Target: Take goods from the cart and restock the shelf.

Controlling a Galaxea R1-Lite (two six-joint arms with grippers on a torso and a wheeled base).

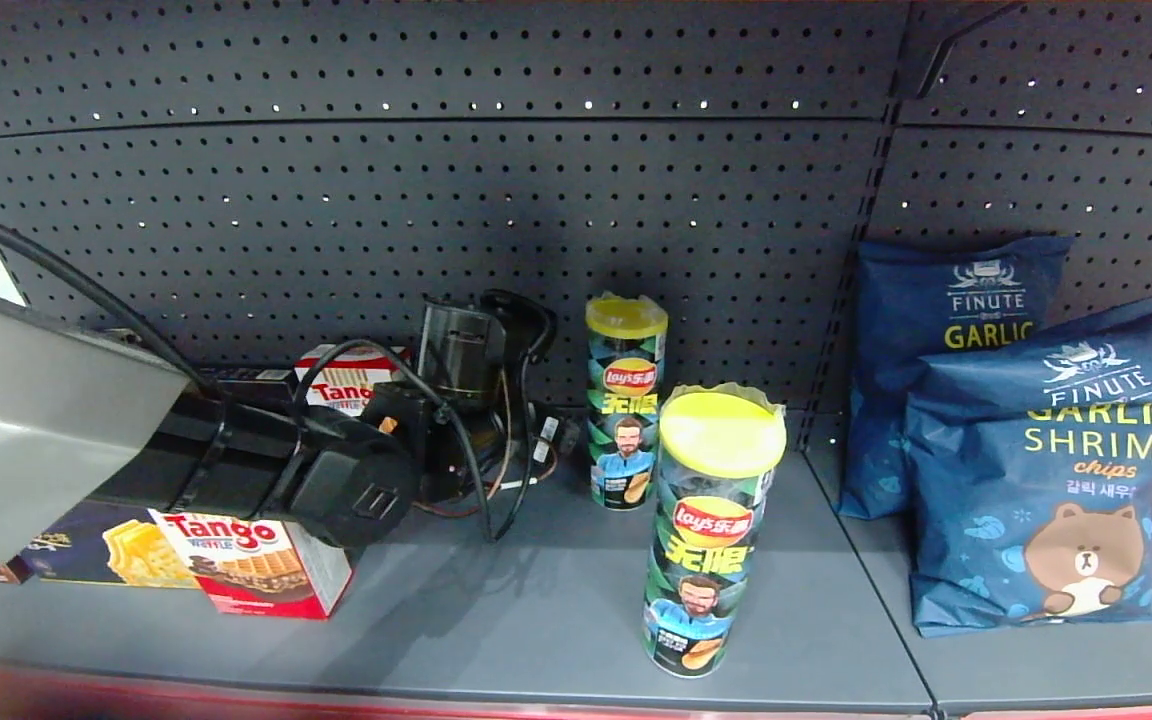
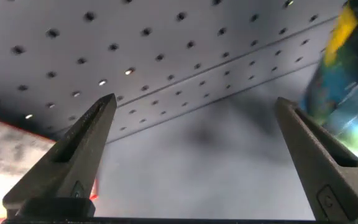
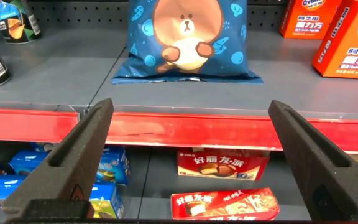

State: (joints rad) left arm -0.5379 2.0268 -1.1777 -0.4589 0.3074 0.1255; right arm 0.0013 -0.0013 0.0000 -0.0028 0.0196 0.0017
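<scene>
My left gripper [image 1: 466,370] lies far back on the grey shelf [image 1: 536,600], between a red-and-white wafer box [image 1: 346,385] and the rear chip can [image 1: 626,400]. In the left wrist view the left gripper [image 2: 194,99] is open and empty, facing the pegboard, with the wafer box [image 2: 5,162] on one side and the can [image 2: 347,81] on the other. A second chip can [image 1: 711,530] stands nearer the shelf's front. My right gripper [image 3: 188,106] is open and empty in front of the red shelf edge [image 3: 185,127], facing a blue shrimp chips bag [image 3: 188,37].
Another wafer box [image 1: 256,560] and a dark blue box [image 1: 106,545] lie under my left arm. Two blue bags [image 1: 1036,480] stand at the right, with orange boxes [image 3: 347,34] beyond. The lower shelf holds red snack boxes [image 3: 222,165] and blue cookie packs [image 3: 23,168].
</scene>
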